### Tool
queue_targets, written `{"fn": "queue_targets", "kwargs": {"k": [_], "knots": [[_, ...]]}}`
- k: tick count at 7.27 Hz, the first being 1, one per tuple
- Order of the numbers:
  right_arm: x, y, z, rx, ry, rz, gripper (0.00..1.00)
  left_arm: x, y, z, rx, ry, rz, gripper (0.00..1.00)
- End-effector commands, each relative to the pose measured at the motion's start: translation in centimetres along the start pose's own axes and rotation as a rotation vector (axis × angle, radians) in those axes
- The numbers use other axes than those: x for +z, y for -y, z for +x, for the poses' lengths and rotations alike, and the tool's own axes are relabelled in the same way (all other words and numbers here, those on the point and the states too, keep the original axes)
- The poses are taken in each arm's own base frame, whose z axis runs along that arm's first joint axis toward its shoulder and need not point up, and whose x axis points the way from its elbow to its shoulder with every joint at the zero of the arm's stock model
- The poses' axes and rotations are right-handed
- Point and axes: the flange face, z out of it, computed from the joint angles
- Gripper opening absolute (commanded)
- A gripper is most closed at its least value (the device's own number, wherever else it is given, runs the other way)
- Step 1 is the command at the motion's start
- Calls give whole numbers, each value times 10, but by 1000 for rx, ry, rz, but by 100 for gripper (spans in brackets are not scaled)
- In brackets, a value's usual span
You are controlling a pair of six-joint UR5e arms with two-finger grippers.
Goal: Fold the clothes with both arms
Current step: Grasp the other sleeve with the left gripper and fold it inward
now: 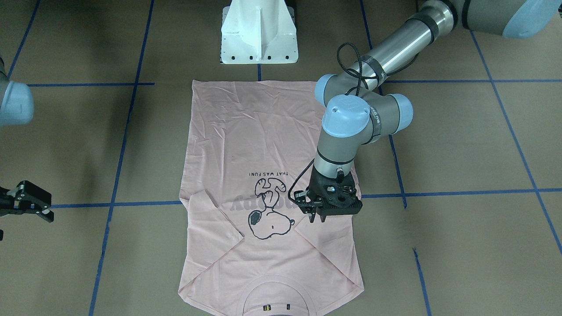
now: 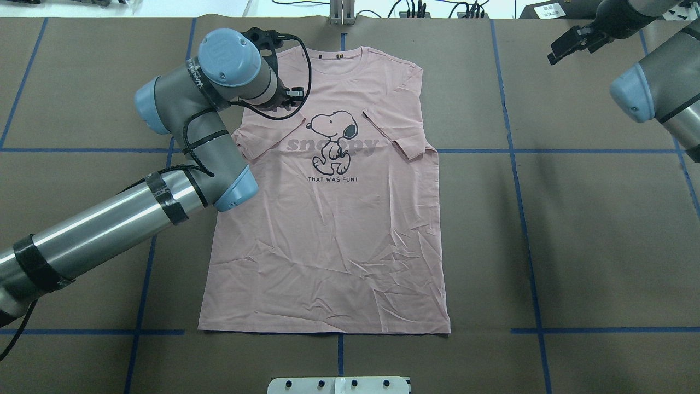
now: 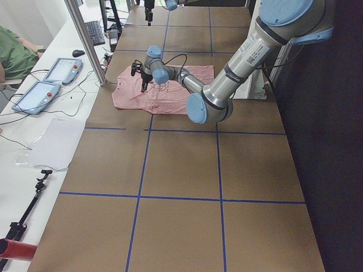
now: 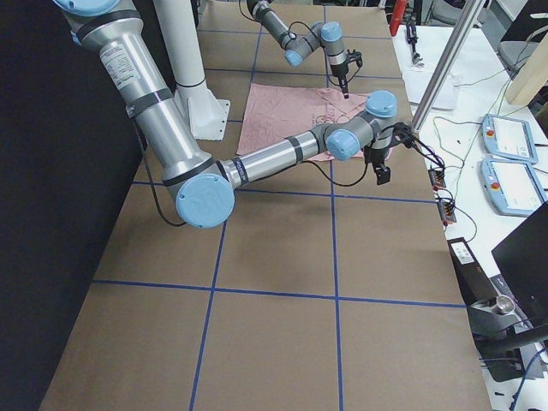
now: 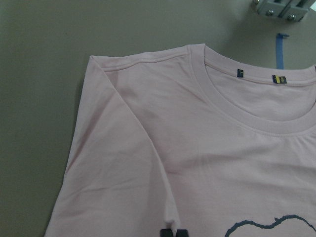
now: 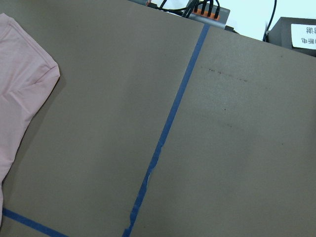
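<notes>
The pale pink T-shirt (image 1: 263, 131) lies flat and print-up on the brown table (image 2: 547, 219), with both sleeves folded inward over the chest. My left gripper (image 1: 318, 218) points down at a slant over the folded sleeve beside the Snoopy print (image 1: 270, 219). In the left wrist view its fingertips (image 5: 168, 233) are slightly apart above the sleeve's fold edge, and the cloth there lies flat, not lifted. The ribbed collar (image 5: 247, 113) is just ahead of them. My right gripper (image 2: 569, 44) hovers off the shirt past its far corner, fingers apart and empty.
The white pedestal block (image 1: 259, 35) stands at the shirt's hem end. Blue tape lines (image 6: 168, 128) cross the table. Tablets and cables (image 3: 51, 79) lie on a side bench, where a seated person shows at the edge. Bare brown table surrounds the shirt.
</notes>
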Motion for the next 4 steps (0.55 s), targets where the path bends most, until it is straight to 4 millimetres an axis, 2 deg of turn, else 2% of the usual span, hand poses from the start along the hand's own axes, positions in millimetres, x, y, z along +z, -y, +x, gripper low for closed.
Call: {"fn": "queue_targets", "kwargs": {"k": [1, 2, 3, 4], "knots": [[-4, -2, -36, 69, 29, 15, 100, -29, -11, -8, 81, -43, 18, 100], [-10, -10, -74, 118, 48, 36, 100, -46, -23, -22, 87, -66, 27, 100], [-9, -21, -116, 182, 74, 37, 100, -69, -33, -26, 96, -108, 28, 100], [-3, -54, -168, 238, 83, 46, 100, -89, -47, -31, 95, -150, -5, 100]]}}
